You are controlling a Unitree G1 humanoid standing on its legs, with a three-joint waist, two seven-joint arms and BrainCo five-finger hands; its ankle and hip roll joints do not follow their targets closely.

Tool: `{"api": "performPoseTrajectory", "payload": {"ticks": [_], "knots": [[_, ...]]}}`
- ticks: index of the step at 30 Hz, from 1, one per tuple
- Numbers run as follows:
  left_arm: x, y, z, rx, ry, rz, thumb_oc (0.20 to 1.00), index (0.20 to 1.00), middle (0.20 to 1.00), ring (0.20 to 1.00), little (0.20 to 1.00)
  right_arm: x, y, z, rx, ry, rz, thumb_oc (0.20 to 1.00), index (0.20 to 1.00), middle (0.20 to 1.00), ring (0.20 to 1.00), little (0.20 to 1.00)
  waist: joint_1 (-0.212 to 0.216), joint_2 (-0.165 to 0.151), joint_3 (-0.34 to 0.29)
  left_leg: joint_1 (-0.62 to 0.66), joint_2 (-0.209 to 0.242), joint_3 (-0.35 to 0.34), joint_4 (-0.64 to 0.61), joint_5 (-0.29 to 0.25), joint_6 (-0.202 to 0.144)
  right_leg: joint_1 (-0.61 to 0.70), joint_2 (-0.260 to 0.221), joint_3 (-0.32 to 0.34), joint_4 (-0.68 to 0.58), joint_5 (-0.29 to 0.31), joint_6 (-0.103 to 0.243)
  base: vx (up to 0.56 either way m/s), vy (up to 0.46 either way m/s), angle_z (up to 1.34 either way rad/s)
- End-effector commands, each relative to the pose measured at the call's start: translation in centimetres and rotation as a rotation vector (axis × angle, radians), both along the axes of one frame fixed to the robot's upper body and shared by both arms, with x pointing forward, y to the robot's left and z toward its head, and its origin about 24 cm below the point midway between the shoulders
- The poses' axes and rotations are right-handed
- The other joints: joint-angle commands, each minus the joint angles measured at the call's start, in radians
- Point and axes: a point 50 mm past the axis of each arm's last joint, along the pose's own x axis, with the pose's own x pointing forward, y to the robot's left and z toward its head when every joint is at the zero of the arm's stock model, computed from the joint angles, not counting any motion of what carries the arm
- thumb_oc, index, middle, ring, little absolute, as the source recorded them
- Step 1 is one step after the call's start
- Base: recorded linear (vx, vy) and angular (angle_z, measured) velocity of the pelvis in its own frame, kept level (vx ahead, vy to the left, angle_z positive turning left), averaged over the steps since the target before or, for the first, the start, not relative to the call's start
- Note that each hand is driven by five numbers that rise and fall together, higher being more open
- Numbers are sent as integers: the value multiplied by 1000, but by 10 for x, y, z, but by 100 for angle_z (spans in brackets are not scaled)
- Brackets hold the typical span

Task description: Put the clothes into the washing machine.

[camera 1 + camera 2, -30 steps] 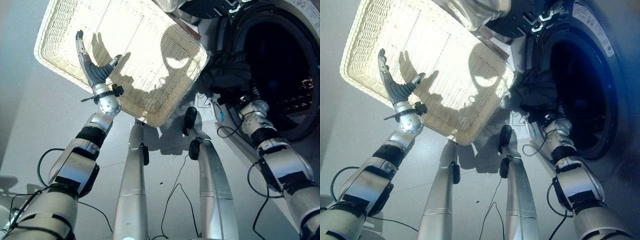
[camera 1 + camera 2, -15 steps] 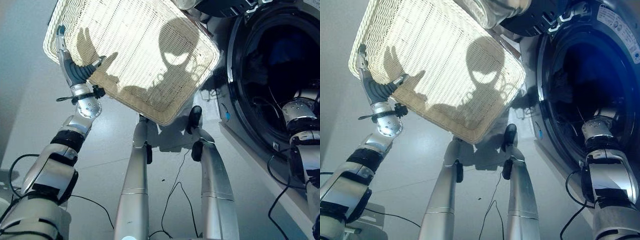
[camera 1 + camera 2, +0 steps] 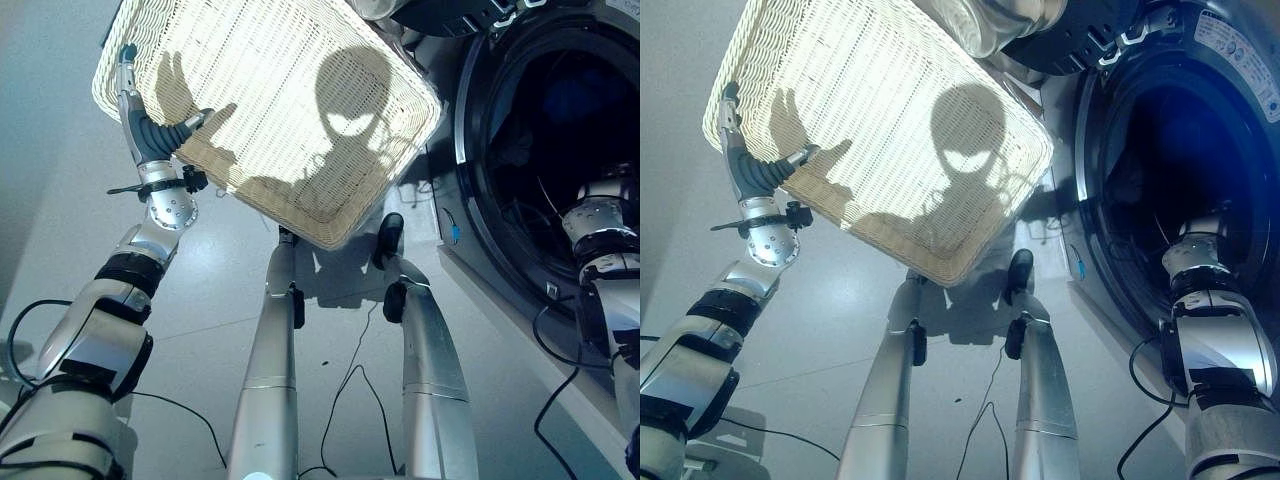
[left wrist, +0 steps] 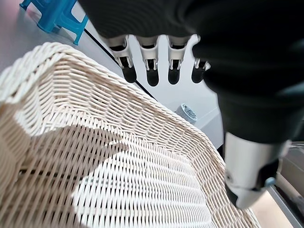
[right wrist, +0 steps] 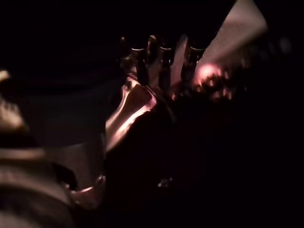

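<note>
Empty wicker basket raised above grey floor beside washing machine.

A white wicker basket is raised above the grey floor.

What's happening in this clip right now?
The robot is loading laundry. Its right arm reaches through the open door of the washing machine, with the right hand deep inside the dark drum, so whether it holds clothing cannot be told. The left hand, fingers straight, is raised against the near edge of the white wicker basket, whose visible interior looks empty.
</note>
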Motion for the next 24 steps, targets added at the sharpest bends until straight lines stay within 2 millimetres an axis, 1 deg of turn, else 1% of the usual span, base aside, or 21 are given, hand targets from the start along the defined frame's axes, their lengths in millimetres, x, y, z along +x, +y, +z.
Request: {"api": "performPoseTrajectory", "payload": {"ticks": [1,2,5,10,12,15,20,24], "knots": [[3,-13,13,-107,-89,-30,1000,1000,1000,1000,1000,-57,-65,55,-395,447,-250,1000,1000,1000,1000,1000,-20,4,-25,20,-12,51,175,-227,-11,101,54,-19,-226,142,110,0,0,0],[4,-14,16,-107,-93,-32,1000,1000,1000,1000,1000,-54,-61,60,-460,536,-266,1000,1000,1000,1000,1000,-19,5,-25,18,-13,50,175,-227,-8,100,55,-18,-227,144,109,0,0,0],[4,-14,22,-112,-102,-37,1000,1000,1000,1000,1000,-48,-55,66,-543,639,-251,1000,1000,1000,1000,1000,-16,8,-25,14,-13,52,172,-227,-5,98,56,-20,-228,139,109,0,0,0],[5,-16,28,-119,-114,-44,1000,1000,1000,1000,1000,-33,-38,74,-725,695,-247,1000,1000,1000,1000,1000,-15,14,-25,11,-13,57,162,-227,0,93,56,-22,-229,133,110,0,0,0],[5,-17,30,-125,-122,-46,1000,1000,1000,1000,1000,-25,-26,77,-851,706,-258,1000,1000,1000,1000,1000,-18,16,-25,8,-13,58,158,-227,1,88,56,-21,-231,132,110,0,0,0],[4,-16,29,-132,-129,-47,1000,1000,1000,1000,1000,-17,-11,80,-991,716,-263,1000,1000,1000,1000,1000,-22,18,-25,2,-14,61,160,-229,0,80,56,-18,-228,128,111,0,0,0],[3,-18,24,-145,-137,-41,1000,1000,1000,1000,1000,1,29,66,-1234,683,-217,1000,1000,1000,1000,1000,-39,17,-25,5,-16,72,150,-231,0,74,58,-12,-229,121,113,-14,19,1],[1,-22,17,-153,-140,-35,1000,1000,1000,1000,1000,8,62,45,-1384,666,-141,1000,1000,1000,1000,1000,-52,14,-25,6,-17,80,146,-232,0,68,60,-6,-226,117,113,-17,23,3]]}}
